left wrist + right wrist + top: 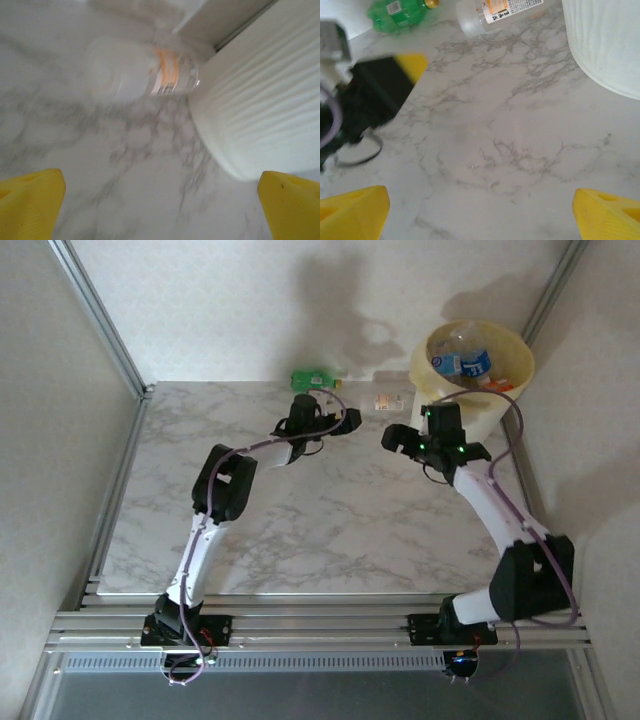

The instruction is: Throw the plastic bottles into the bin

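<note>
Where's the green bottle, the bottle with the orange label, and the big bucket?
Green plastic bottle (pixel 400 12): right wrist view, on its green body.
Clear plastic bottle with orange label (pixel 125 75): left wrist view, on its clear body.
Round cream-white bin (pixel 605 45): right wrist view, on its ribbed wall.

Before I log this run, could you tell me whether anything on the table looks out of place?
Yes. A green bottle at the far edge of the table and a clear orange-labelled bottle beside the bin lie on their sides, not yet binned. Nothing looks spilled.
</note>
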{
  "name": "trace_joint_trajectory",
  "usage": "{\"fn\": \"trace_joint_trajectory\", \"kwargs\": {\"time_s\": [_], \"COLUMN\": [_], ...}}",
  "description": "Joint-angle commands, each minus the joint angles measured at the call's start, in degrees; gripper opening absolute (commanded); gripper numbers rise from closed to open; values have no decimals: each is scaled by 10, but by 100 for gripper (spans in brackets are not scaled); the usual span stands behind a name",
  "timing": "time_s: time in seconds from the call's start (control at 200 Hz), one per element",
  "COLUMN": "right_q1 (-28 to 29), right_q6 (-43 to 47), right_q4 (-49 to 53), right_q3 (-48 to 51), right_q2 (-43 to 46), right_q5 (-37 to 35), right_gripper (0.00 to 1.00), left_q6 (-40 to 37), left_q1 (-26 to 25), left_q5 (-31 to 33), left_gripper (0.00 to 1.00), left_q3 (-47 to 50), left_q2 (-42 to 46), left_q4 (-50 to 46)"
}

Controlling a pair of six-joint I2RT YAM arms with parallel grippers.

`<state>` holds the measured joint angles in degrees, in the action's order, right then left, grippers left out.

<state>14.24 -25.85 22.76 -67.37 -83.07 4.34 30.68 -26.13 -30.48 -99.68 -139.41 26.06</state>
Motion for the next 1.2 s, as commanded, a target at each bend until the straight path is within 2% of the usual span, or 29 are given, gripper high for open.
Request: {"fn": "trace_joint_trajectory", "kwargs": {"time_s": [0.0,0.135,0.37,0.721,1.026,1.196], "right_q1": [19,43,57,58,58,53], "right_q6": [-21,-31,-41,-24,9,32], "right_q4": [-31,-34,-17,-2,58,56], "right_q3": [-71,-141,-285,-491,-705,-765], "right_q2": [-57,-141,-294,-485,-645,-694], "right_q5": [-43,-71,-140,-211,-252,-264], "right_gripper": [93,91,84,80,78,78], "left_q6": [7,-23,-59,-75,-94,-112], "left_q1": [21,27,25,11,-15,-15], "left_q5": [2,20,30,34,56,81], "left_gripper": [99,100,100,100,100,100], "left_q3": [114,245,363,430,435,434], "left_q2": [121,227,347,472,521,550], "left_q4": [126,150,117,58,-7,-49]}}
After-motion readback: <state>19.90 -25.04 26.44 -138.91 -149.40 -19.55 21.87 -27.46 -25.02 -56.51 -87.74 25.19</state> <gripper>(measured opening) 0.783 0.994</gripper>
